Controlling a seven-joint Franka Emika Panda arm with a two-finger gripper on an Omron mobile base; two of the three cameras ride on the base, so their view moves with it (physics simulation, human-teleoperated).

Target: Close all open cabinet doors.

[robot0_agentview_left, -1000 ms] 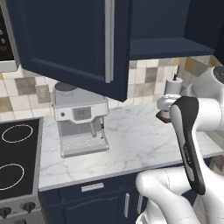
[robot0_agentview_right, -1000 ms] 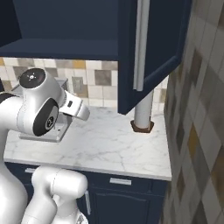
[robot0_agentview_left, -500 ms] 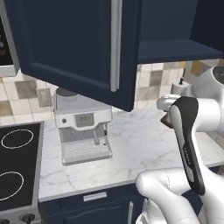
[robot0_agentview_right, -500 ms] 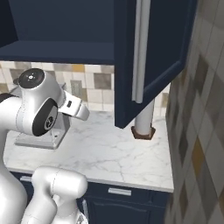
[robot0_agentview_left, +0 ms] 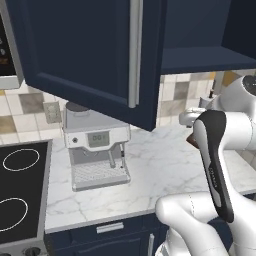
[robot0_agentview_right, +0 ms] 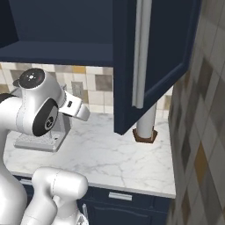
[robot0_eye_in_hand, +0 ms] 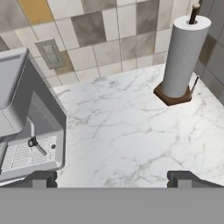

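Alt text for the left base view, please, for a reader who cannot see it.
A dark navy cabinet door with a vertical silver bar handle hangs open above a marble counter, partly covering a grey coffee machine. A black cooktop lies at left; the white robot arm rises at lower right.

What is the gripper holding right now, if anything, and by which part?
Nothing. The gripper is open in the hand view, with bare marble counter between its fingertips; it is on neither open cabinet door.
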